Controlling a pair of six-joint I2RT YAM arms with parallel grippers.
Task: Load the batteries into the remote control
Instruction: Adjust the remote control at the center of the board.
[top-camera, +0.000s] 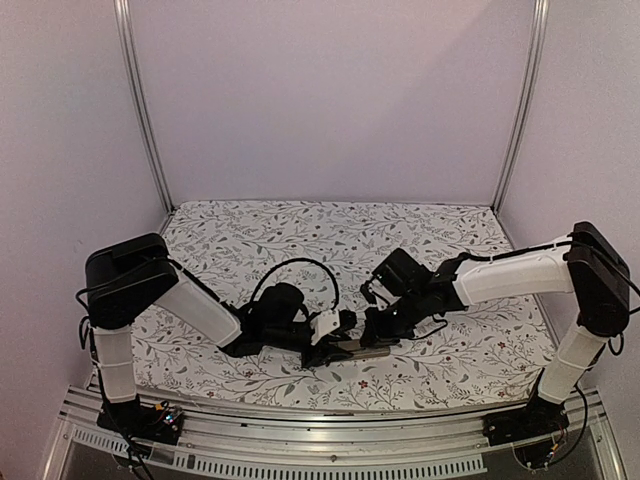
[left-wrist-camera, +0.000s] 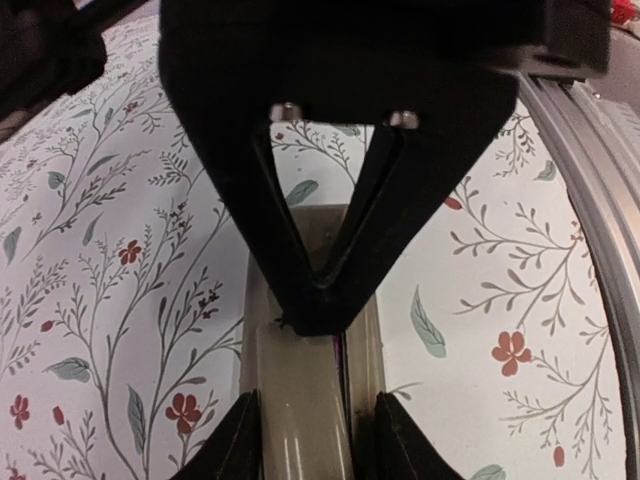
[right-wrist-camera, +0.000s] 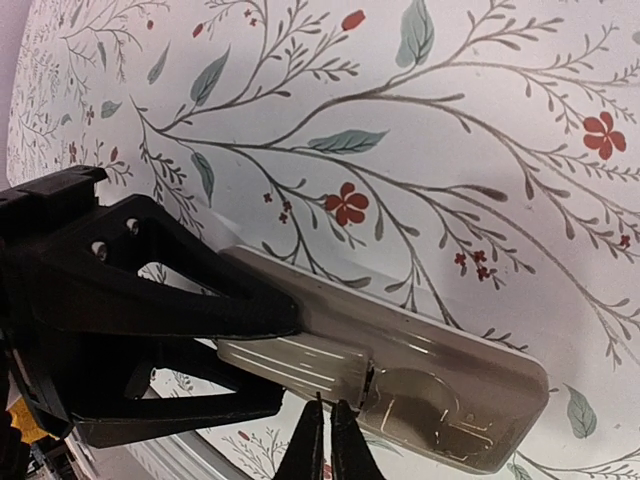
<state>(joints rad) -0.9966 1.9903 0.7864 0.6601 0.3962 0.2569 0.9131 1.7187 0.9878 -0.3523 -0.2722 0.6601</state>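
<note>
Left gripper (top-camera: 338, 338) sits low near the middle in the top view and the right gripper (top-camera: 378, 328) is opposite, so they're pretty much nose to nose near the front edge of the table (top-camera: 300, 230). The remote (top-camera: 362, 347) lies flat between them, mostly hidden under black fingers.

Left wrist view: its two fingers (left-wrist-camera: 240, 445) sit one on each long side of the remote and look pressed against it, so I'd call that clamped. Grey-tan back faces up. The right gripper's closed tip points down onto that back, touching or as good as.

Right wrist view: its fingertips (right-wrist-camera: 308, 440) are pinched together with barely a slit between them, holding nothing. They're right at the remote's near edge, by a seam across the back. The left gripper's fingers straddle the remote's left end.
</note>
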